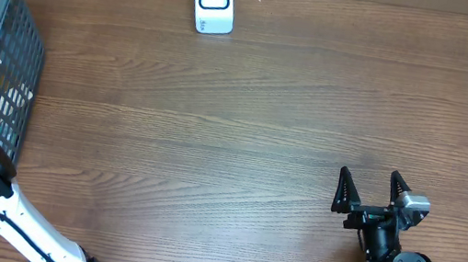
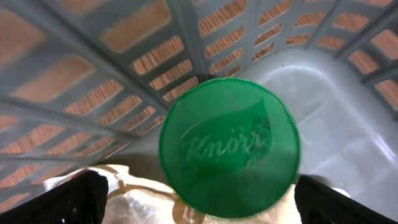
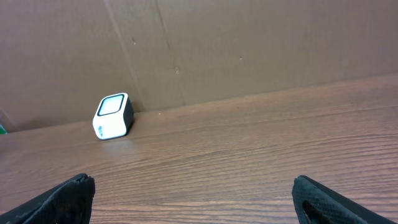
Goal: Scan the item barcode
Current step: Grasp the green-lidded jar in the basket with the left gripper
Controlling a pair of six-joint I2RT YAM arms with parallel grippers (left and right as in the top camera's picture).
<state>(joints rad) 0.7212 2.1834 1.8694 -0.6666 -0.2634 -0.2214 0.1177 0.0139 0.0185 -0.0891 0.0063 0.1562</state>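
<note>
- The left claw [image 2: 202, 208] is down inside the grey plastic mesh basket [image 2: 93, 81]. Its jaws are spread wide, with a dark fingertip [image 2: 56, 202] at each lower corner of the wrist view, and it grips nothing.
- Between those fingertips sits a round green plastic lid [image 2: 229, 148] embossed "Knorr", on top of a pale container [image 2: 143, 196].
- The basket stands at the left edge of the brown wooden worktop [image 1: 243, 132].
- The right claw [image 1: 374, 191] is at the worktop's front right, jaws fully apart and empty.
- The small white barcode scanner [image 1: 213, 2], with its dark window, stands at the far edge by a brown cardboard wall [image 3: 249, 50], well apart from both claws.
</note>
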